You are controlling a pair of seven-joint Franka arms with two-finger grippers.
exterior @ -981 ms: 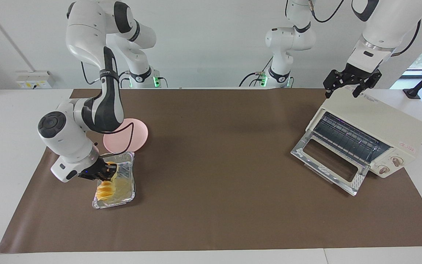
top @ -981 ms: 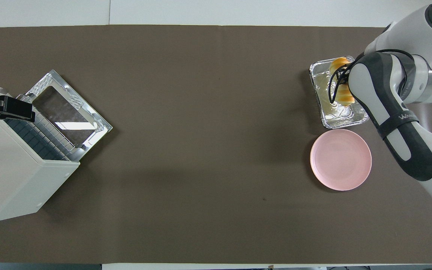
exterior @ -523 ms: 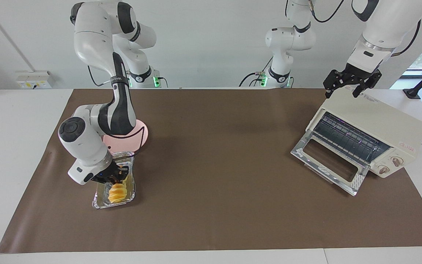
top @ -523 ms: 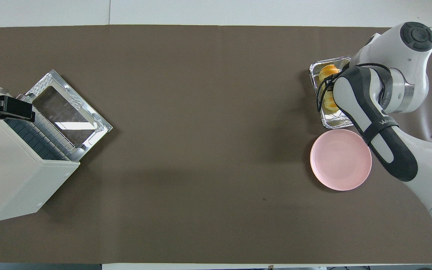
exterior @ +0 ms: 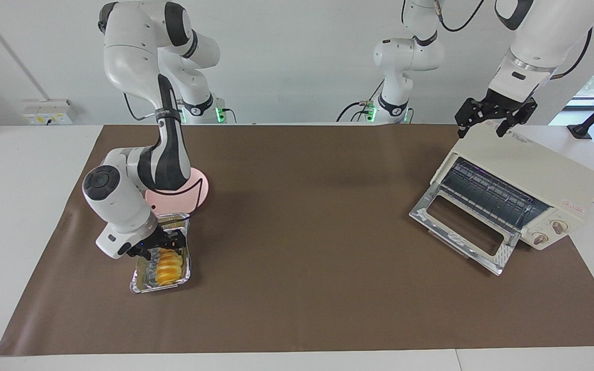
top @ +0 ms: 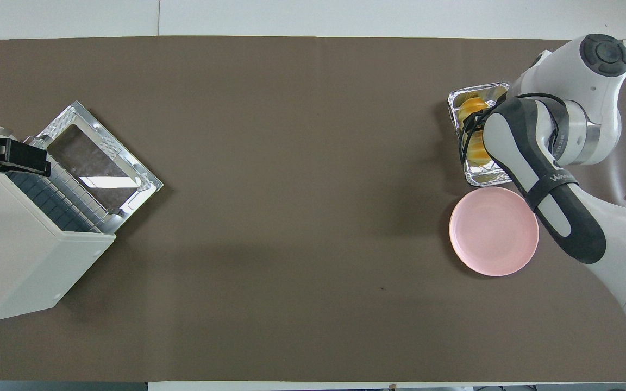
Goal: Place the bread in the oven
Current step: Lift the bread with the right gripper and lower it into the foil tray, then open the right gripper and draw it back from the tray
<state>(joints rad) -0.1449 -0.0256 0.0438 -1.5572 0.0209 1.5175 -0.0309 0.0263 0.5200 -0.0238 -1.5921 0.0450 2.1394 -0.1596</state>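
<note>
The yellow-orange ridged bread [exterior: 168, 265] [top: 476, 149] lies flat in the silver foil tray [exterior: 139, 286] [top: 488, 177] toward the right arm's end of the table. My right gripper [exterior: 162, 246] hangs low over the loaf's middle, open, with its fingers spread to either side of it. In the overhead view the right arm covers it. The cream-white oven [exterior: 529, 165] [top: 14, 255] stands at the left arm's end, its glass door [exterior: 462, 229] [top: 95, 160] dropped open and the dark rack showing. My left gripper [exterior: 495, 121] [top: 6, 157] waits open above the oven's top edge.
A round pink plate [exterior: 200, 189] [top: 493, 231] sits beside the foil tray, nearer to the robots. A brown mat [exterior: 302, 216] covers the table between the tray and the oven. The oven's open door juts out onto the mat.
My right gripper carried the bread along over the tray, then opened. The loaf, held tilted before, now lies flat in the tray. The left arm has not moved.
</note>
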